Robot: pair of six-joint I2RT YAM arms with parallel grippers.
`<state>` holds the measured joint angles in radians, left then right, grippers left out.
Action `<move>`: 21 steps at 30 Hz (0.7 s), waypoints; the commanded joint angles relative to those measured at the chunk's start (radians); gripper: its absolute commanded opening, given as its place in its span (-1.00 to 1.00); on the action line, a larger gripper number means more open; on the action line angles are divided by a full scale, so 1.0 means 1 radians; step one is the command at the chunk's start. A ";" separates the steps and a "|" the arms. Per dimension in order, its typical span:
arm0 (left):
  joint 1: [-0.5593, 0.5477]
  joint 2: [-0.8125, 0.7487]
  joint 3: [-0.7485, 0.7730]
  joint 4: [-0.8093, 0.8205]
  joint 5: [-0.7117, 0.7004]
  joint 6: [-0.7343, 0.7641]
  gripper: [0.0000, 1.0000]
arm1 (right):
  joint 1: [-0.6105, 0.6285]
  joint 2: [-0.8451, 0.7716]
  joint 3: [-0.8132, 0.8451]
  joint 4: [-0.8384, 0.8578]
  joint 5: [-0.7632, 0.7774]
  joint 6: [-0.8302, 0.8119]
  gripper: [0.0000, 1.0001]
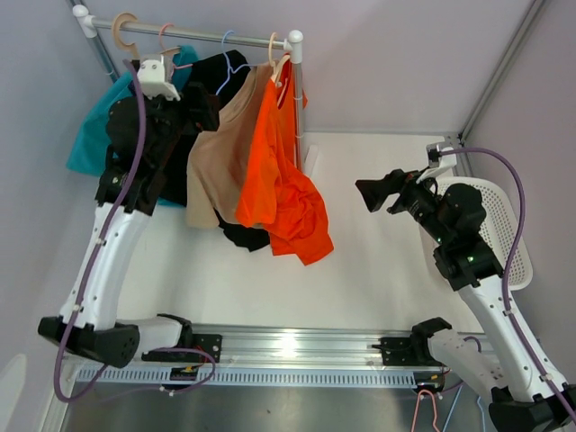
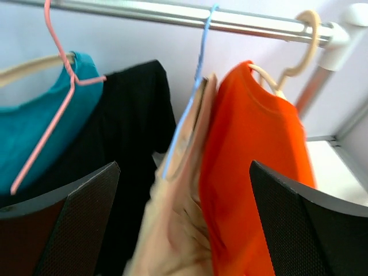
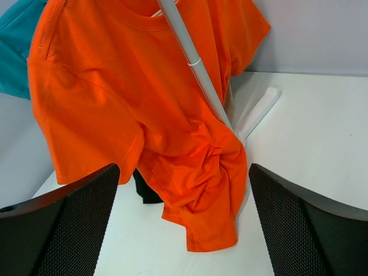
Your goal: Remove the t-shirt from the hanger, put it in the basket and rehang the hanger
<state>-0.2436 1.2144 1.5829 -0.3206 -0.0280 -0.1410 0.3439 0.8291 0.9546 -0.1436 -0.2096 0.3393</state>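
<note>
White tabletop [image 1: 378, 225] fills the floor of a pale lilac booth. At the far left stands a metal clothes rail [image 1: 207, 30] with four shirts in a row on it. From left to right they are a teal t-shirt [image 1: 90, 135], a black t-shirt [image 1: 225, 67], a tan t-shirt [image 1: 220, 153] and the orange t-shirt [image 1: 283, 189].

The orange t-shirt hangs at the right end of the rail, on a cream hanger [image 2: 299, 52] hooked over the bar just beside the corner joint. Its neck is on the hanger's shoulders. Its lower part falls in bunched folds beside the upright post [image 3: 198, 69] — whether the hem rests on the table cannot be told. The tan t-shirt presses against its left side, on a blue hanger [image 2: 198, 75]. A pink hanger [image 2: 57, 75] crosses the teal and black shirts.

The left gripper [image 2: 184, 168] is raised to shoulder height of the garments on their near side. Its jaws are spread as wide as they go and hold nothing; the tan and orange shirts show between its two dark pads without touching either.

The right gripper [image 1: 367, 194] hovers above the table, well apart from the rack, and points left toward the orange t-shirt. Its jaws are likewise fully spread and empty. A white basket [image 1: 508, 225] sits at the right edge of the table, behind that arm.
</note>
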 commanded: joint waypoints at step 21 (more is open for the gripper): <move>0.012 0.562 0.515 0.124 0.046 0.170 0.58 | 0.010 -0.024 0.001 0.007 0.007 -0.042 0.99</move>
<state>-0.2390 1.7615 2.0117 -0.2020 -0.0113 0.0257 0.3504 0.8158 0.9501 -0.1482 -0.2157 0.3134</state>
